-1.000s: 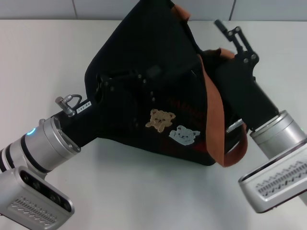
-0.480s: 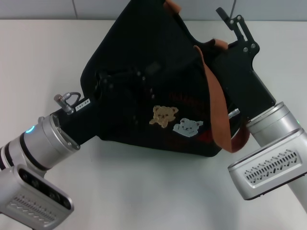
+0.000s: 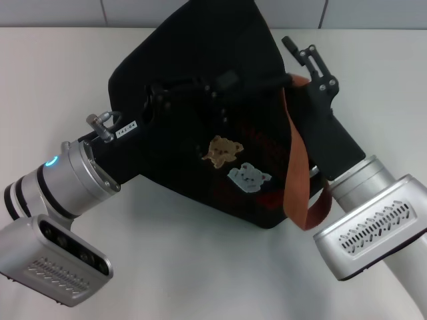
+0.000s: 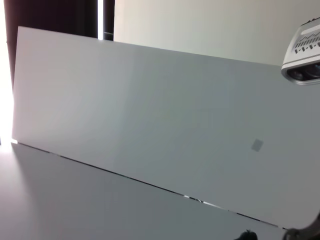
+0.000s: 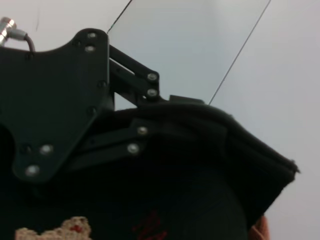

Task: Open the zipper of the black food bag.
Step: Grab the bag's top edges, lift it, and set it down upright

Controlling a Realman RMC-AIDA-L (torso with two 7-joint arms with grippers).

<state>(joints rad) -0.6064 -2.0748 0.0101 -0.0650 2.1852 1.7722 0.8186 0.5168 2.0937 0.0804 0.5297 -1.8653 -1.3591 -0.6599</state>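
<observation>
The black food bag (image 3: 200,40) lies tilted on the white table, its tan and white bear pictures (image 3: 223,152) facing me and one orange-brown handle (image 3: 297,167) hanging down its right side. My left gripper (image 3: 230,81) reaches across the bag's front from the lower left. In the right wrist view the left gripper (image 5: 175,107) is shut on a fold of the bag (image 5: 200,190) at its upper edge. My right gripper (image 3: 300,57) sits against the bag's right end, partly behind the handle. The zipper is hidden.
The white table (image 3: 200,267) stretches in front of the bag, with a tiled wall (image 3: 67,10) at the back. The left wrist view shows only a pale panel (image 4: 150,125) and my right arm's camera housing (image 4: 302,55).
The bag has swung with my left gripper, its front turned further down to the right. My left arm rose and my right gripper shifted left. The handle loop at the top has left view.
</observation>
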